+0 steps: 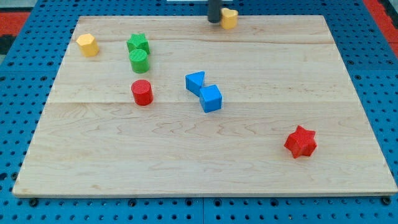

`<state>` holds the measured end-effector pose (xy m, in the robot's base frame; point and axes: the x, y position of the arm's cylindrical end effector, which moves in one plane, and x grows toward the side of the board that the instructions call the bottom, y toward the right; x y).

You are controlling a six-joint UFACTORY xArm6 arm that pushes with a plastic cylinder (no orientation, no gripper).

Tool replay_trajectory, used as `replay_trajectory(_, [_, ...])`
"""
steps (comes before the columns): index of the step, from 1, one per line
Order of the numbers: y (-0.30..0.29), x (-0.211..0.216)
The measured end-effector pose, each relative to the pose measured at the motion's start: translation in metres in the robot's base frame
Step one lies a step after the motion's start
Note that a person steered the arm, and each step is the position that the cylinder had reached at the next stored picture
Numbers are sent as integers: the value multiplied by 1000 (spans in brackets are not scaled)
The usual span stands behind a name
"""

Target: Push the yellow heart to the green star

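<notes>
The yellow heart (229,18) lies at the top edge of the wooden board, a little right of centre. My tip (214,20) stands just left of it, touching or almost touching its left side. The green star (138,43) lies at the upper left of the board, far to the left of the heart and the tip.
A green cylinder (138,61) sits right below the green star. A yellow hexagon (87,45) is at the far upper left. A red cylinder (142,92), a blue triangle (195,82) and a blue cube (211,98) lie mid-board. A red star (301,142) is lower right.
</notes>
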<state>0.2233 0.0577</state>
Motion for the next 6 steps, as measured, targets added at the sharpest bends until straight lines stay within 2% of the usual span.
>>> replay_trajectory(1, [27, 64])
replay_trajectory(2, [81, 10])
replay_trajectory(3, [69, -32])
replay_trajectory(4, [-19, -30])
replay_trajectory(5, [-58, -16])
replay_trajectory(6, [-124, -31])
